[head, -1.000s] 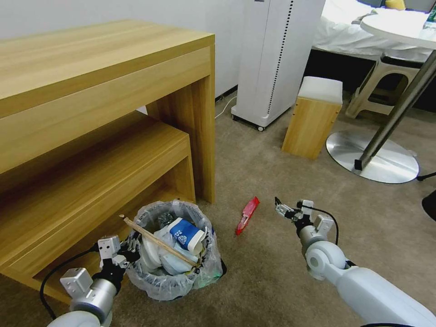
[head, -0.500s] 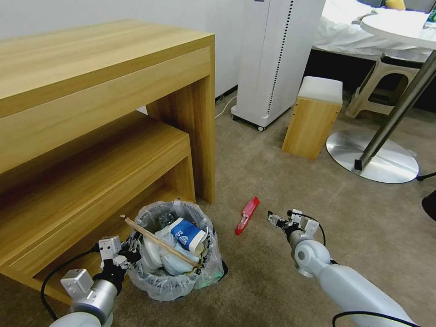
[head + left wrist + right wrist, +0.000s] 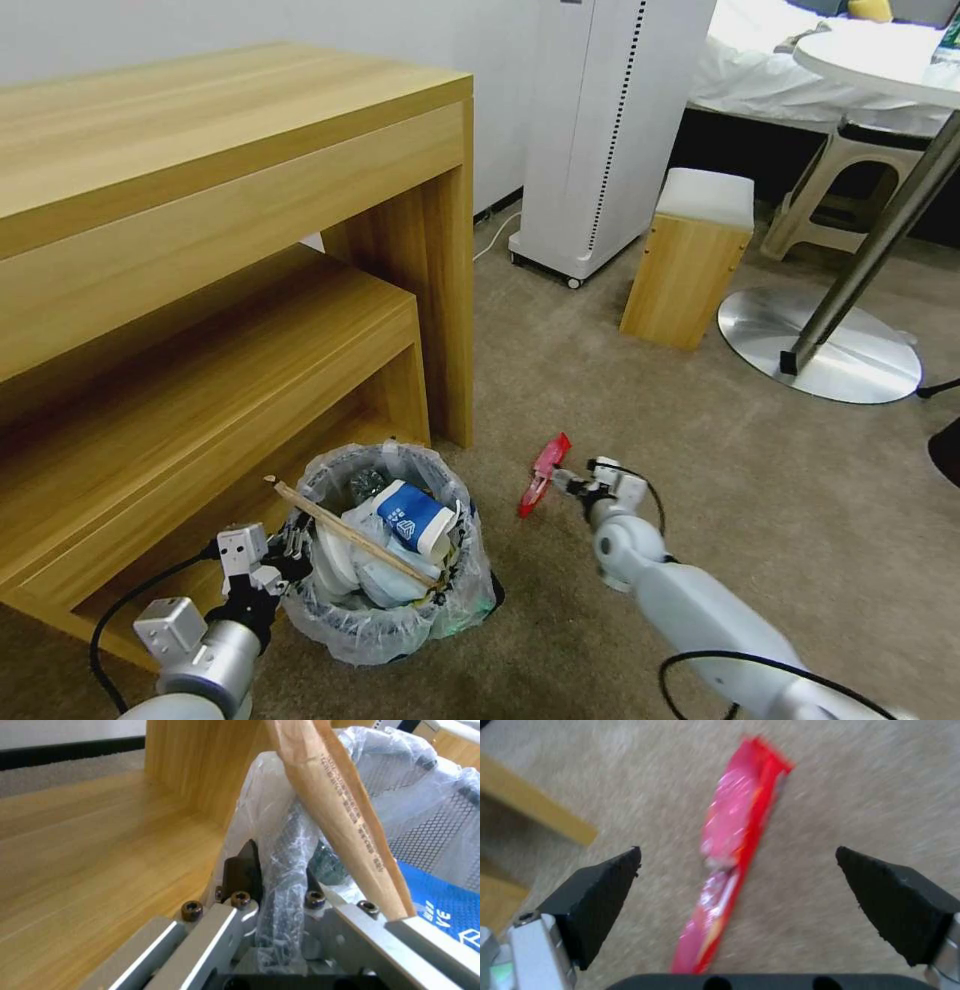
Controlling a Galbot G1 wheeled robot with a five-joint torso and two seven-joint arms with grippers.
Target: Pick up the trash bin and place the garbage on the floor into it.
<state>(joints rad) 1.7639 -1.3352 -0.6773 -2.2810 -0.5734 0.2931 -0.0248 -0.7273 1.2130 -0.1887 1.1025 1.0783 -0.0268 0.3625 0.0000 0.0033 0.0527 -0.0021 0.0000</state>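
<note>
Beside the wooden desk (image 3: 230,200) we see the trash bin (image 3: 385,545) held up off the carpet (image 3: 640,400), heaped with litter under a brown paper sleeve. The left gripper (image 3: 285,550) clamps its lined rim; only the left wrist view shows the fingers (image 3: 245,866) pinching the plastic liner (image 3: 280,832). The right gripper (image 3: 562,482) sits just beside the red wrapper (image 3: 543,473). Its wrist view shows the jaws spread wide, the wrapper (image 3: 730,862) lying between the fingertips (image 3: 605,885), untouched.

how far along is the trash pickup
Mostly done: the trash bin already holds a blue-white cup, a brown paper sleeve and more. In hand: the left gripper grips its rim, and the right gripper, fingers open, hovers over the red wrapper. Left: that wrapper, on the carpet.
</note>
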